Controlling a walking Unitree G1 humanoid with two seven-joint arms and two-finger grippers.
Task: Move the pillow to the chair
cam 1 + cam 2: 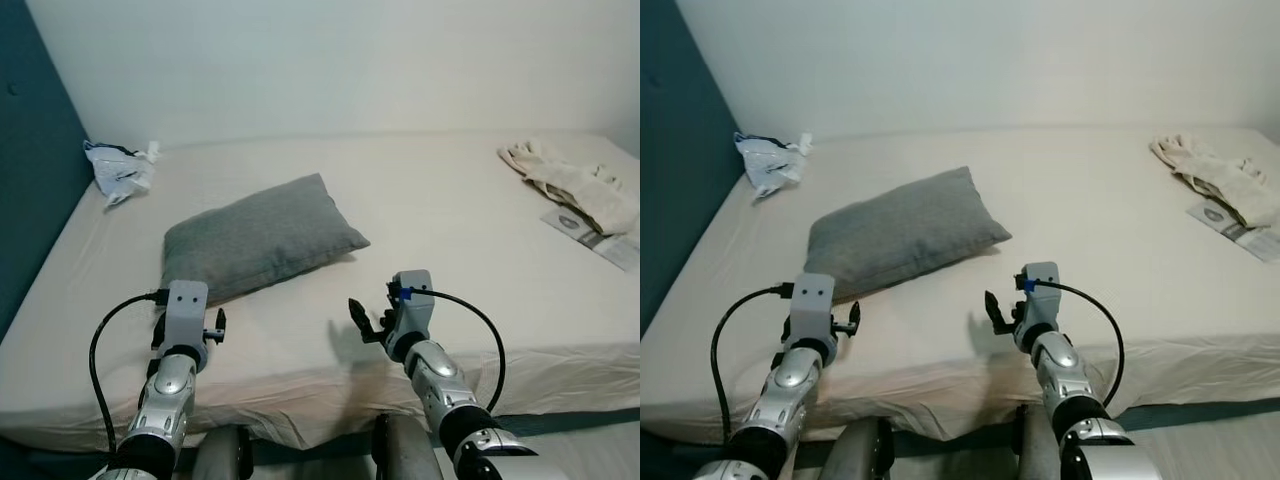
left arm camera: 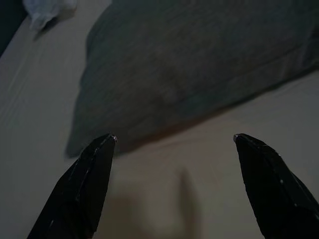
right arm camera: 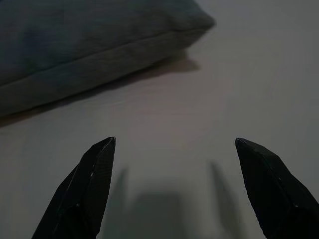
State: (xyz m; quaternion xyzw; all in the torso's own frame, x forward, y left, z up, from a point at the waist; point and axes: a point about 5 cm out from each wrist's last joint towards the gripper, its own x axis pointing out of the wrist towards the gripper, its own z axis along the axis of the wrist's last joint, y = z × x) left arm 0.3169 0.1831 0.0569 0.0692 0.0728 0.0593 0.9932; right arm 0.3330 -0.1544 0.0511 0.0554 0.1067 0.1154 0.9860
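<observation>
Both arms reach forward, low over the bed's (image 1: 450,240) near edge. The left hand (image 2: 172,142) and right hand (image 3: 174,144) hover with fingers spread apart, just short of the grey pillow (image 1: 260,238) lying flat on the sheet.

Two silver arms are showing, built of rounded metallic segments. Each is ending in a grey boxy wrist block. A black cable is looping from each block back down along its arm. The right block is carrying a small blue marking on top. The left end effector (image 2: 174,144) and right end effector (image 3: 174,144) are each showing two long, black, tapering fingers (image 2: 82,184) with pointed tips. Two rounded grey body parts are sitting between the arms.
</observation>
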